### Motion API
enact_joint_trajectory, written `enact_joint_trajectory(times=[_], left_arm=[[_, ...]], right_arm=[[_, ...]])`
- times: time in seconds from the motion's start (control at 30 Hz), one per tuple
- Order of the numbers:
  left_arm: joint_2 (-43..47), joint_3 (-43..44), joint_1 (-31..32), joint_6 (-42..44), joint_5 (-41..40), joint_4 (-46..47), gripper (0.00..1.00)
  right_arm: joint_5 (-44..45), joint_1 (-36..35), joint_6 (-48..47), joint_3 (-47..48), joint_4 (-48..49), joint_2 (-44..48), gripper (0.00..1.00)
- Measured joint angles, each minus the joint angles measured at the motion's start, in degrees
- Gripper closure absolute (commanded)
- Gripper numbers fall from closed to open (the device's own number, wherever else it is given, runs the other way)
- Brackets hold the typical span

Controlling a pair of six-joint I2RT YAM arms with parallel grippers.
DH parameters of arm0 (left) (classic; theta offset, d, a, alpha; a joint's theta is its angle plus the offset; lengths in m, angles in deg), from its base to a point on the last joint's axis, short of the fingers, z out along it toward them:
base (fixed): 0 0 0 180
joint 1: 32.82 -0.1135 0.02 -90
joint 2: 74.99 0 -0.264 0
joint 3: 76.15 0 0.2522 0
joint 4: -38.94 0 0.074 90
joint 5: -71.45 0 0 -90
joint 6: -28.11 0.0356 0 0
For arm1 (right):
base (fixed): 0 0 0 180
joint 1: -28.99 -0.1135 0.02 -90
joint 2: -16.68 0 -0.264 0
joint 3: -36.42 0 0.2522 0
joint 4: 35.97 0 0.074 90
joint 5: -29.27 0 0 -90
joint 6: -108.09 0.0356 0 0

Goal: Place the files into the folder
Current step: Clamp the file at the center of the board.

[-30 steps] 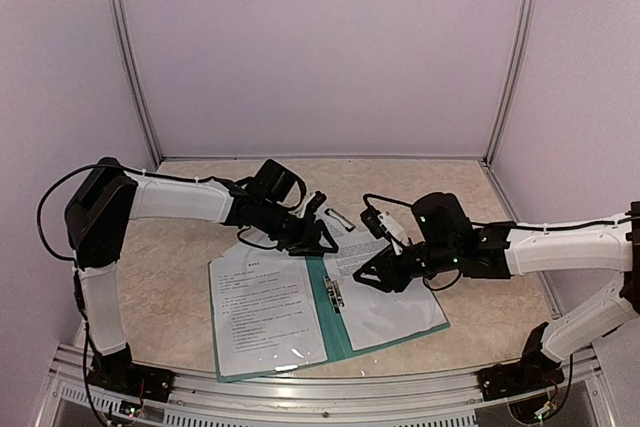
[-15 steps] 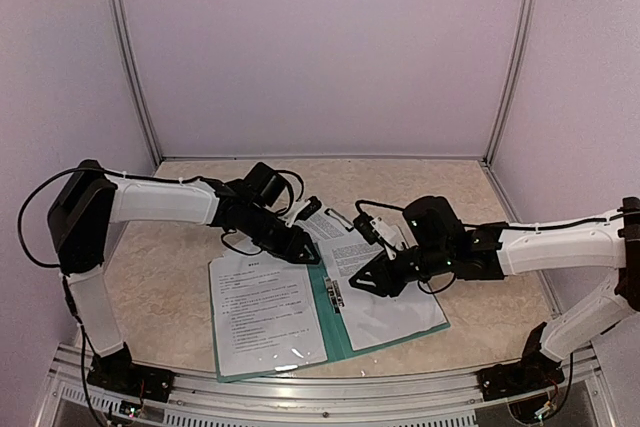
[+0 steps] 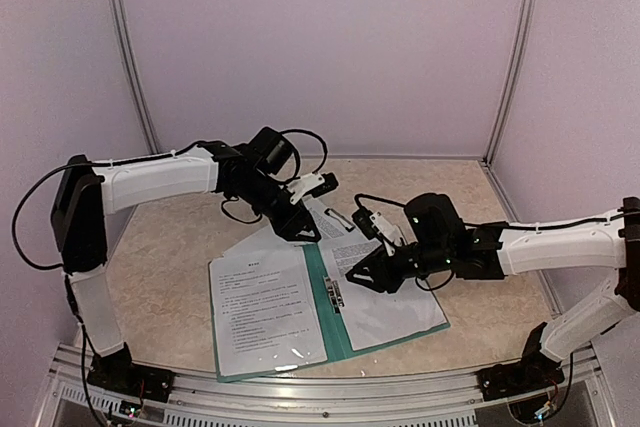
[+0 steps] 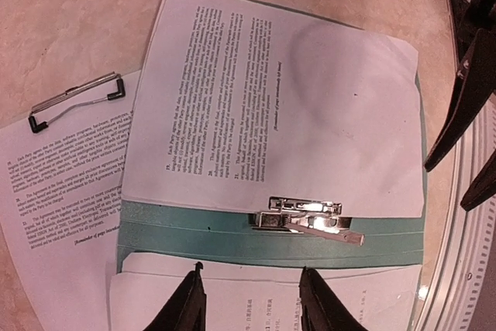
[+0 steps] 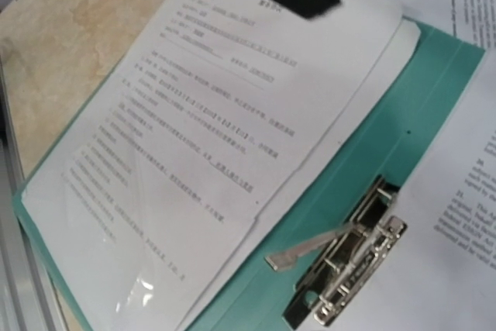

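Observation:
The teal folder (image 3: 331, 332) lies open near the table's front, its metal clip (image 4: 306, 217) at the spine with the lever raised. White printed files (image 3: 262, 312) cover its left half, and another sheet (image 4: 294, 98) lies on the right half. One more sheet (image 4: 62, 191) sticks out past the folder's far edge. My left gripper (image 4: 252, 270) hovers open above the spine (image 4: 194, 230), nothing between its fingers. My right gripper (image 3: 362, 275) is low over the right-hand sheet; its own fingers do not show in the right wrist view, which looks at the clip (image 5: 349, 269).
A loose wire clip with black ends (image 4: 74, 102) lies on the loose sheet beyond the folder. Aluminium rails (image 3: 300, 397) run along the near edge. Lilac walls close in the back and sides.
My left arm has lifted and drawn its gripper back and left from the sheets' far edge. The right gripper has slid a little left over the right-hand sheet.

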Motion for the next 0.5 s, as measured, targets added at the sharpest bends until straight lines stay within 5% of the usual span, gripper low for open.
enact_joint_trajectory(times=[0.5], left_arm=[[-7.08, -2.34, 2.86, 19.12, -2.89, -0.22, 0.71]], right_arm=[[-3.34, 1.95, 1.79, -7.54, 7.74, 0.87, 0.69]])
